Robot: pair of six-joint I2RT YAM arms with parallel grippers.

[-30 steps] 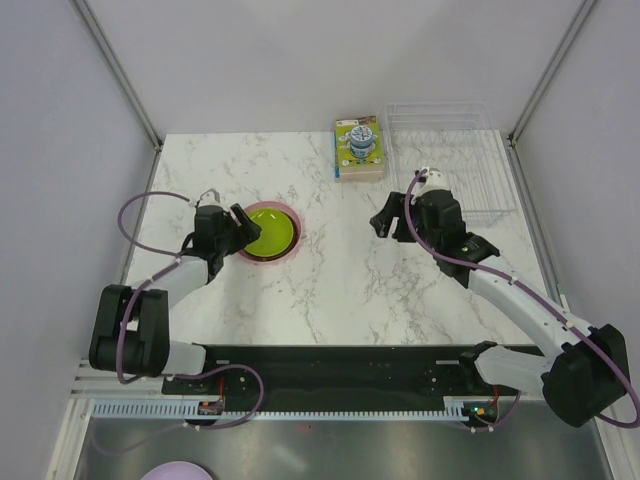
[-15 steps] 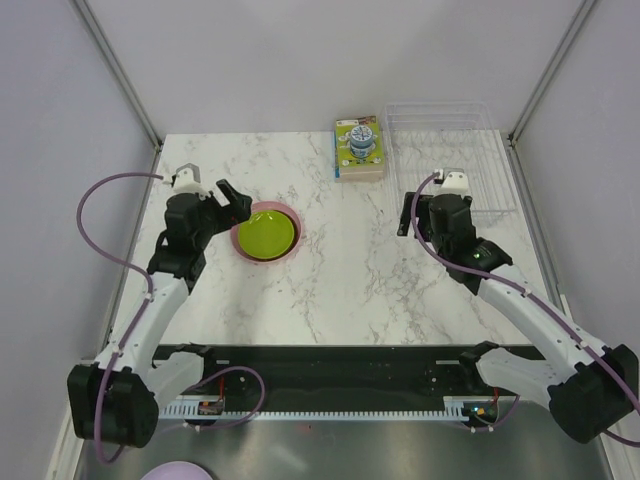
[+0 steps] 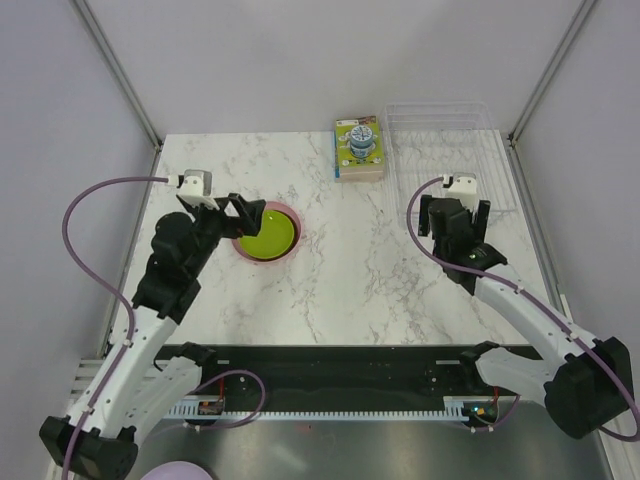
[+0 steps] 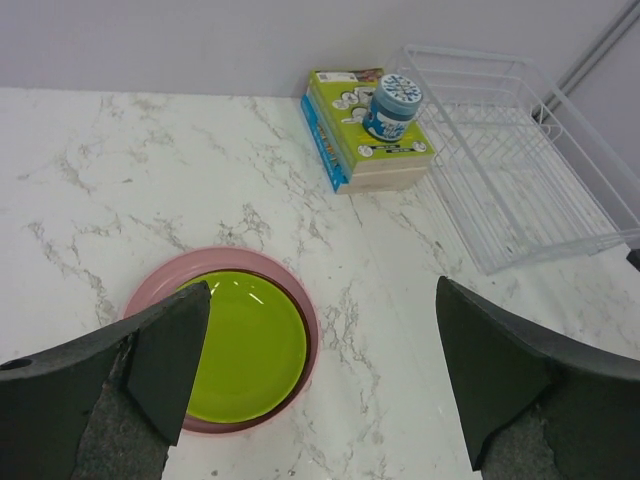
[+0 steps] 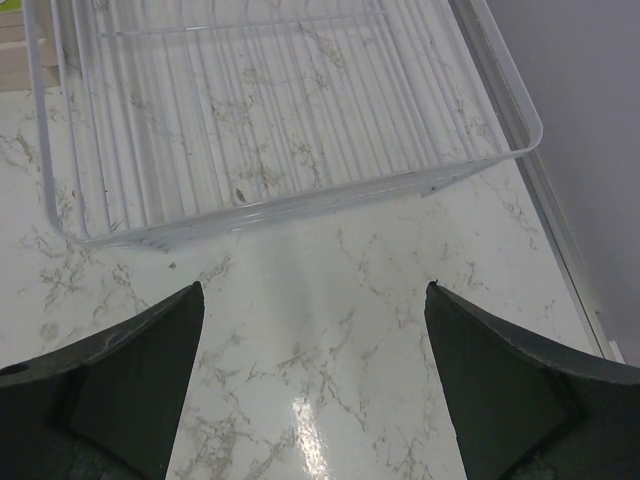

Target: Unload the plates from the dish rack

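We judge the green plate (image 4: 245, 345) lies nested in the pink plate (image 4: 225, 260), left of the dish rack (image 4: 520, 170), for tidiness; left gripper (image 4: 320, 380) and right gripper (image 5: 315, 370) spread, empty.

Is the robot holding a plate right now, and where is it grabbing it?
Nothing is held. The left tool and the right tool are both open and empty.

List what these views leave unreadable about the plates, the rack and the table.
- Pink plate: only its rim shows; the lime green plate covers the rest, so anything between them is hidden.
- Left wrist view: a finger of the left tool covers both plates' left edge.
- Dish rack: far end cut off by the right wrist view's top edge.
- Lavender disc: cut off by the top view's bottom edge.
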